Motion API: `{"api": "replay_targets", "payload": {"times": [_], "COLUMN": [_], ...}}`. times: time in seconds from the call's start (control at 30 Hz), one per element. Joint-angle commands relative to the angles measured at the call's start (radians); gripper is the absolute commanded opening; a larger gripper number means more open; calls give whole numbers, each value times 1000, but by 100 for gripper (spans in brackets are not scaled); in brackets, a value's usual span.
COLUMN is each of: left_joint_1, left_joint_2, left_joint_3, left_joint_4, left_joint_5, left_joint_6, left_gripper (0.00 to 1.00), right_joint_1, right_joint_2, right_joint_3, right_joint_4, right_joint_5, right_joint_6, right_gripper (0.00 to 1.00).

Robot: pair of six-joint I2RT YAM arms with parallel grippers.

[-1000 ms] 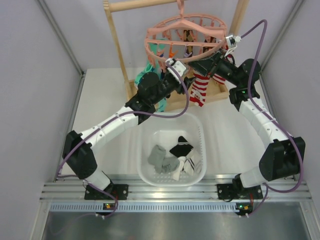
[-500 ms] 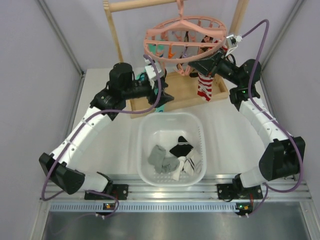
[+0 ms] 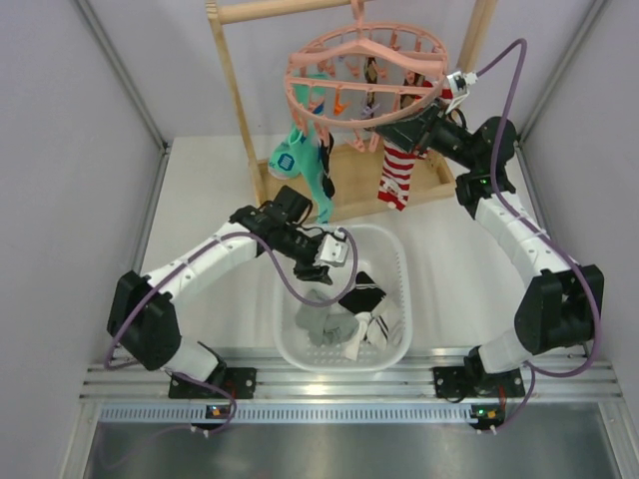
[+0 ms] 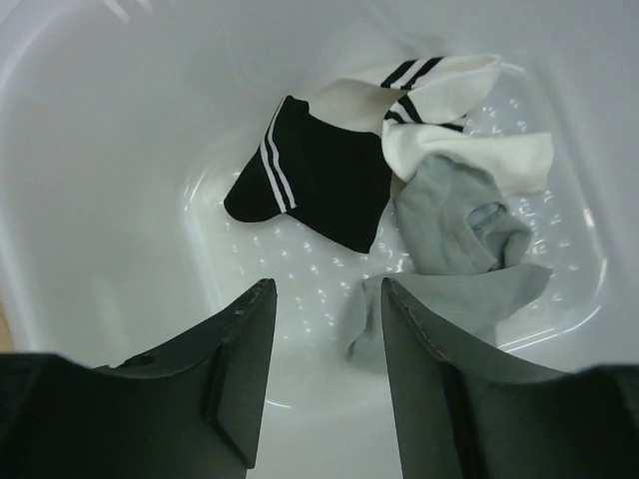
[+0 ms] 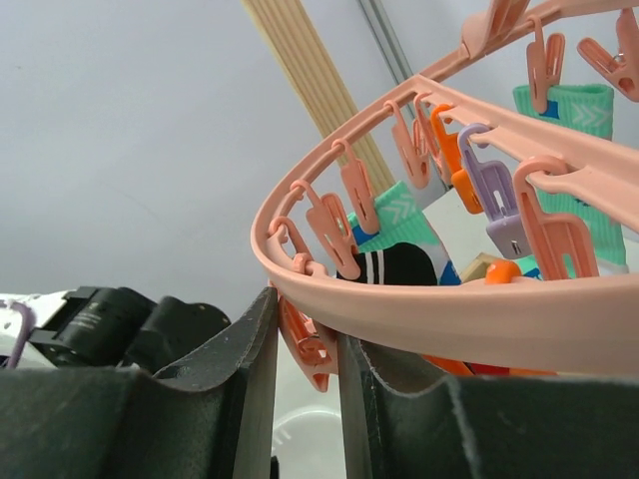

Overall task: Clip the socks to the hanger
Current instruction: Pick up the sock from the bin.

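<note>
Just beyond the left gripper's (image 4: 326, 289) spread jaws lies the black white-striped ankle sock (image 4: 319, 190), probably limp and light (best pinched at its cuff).

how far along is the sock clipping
Done: several socks hang from the hanger. In hand: the right gripper is shut on the hanger's rim, and the left gripper hangs open and empty over the basket. Left: a black sock, a white striped sock and grey socks lie unclipped in the basket.

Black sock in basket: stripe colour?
White double stripes on the black sock; clearest in left wrist view.
</note>
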Motion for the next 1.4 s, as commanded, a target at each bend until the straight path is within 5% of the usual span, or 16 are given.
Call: {"api": "replay_targets", "payload": {"times": [0.0, 0.13, 0.3, 0.7, 1.07, 1.37], "left_joint_1": [-37, -80, -132, -169, -177, -177], "left_joint_2": [70, 158, 211, 350, 420, 388], "left_joint_3": [-12, -1, -93, -29, 2, 25], "left_joint_4": [21, 156, 348, 314, 311, 292], "left_joint_5": [32, 27, -32, -77, -113, -68], "left_joint_6": [332, 271, 395, 629, 652, 613], "left_gripper": [52, 50, 43, 39, 38, 18], "right_joint_1": [-11, -12, -20, -40, -52, -59], "right_joint_2": [3, 9, 23, 24, 27, 23], "right_joint_3": [25, 25, 27, 18, 5, 4], "right_joint_4": [20, 28, 35, 40, 54, 55], "right_joint_5": [-17, -12, -17, -31, -25, -31], "right_joint_6": [-27, -24, -11, -1, 23, 25], "right_gripper": [0, 0, 0, 0, 0, 0]}}
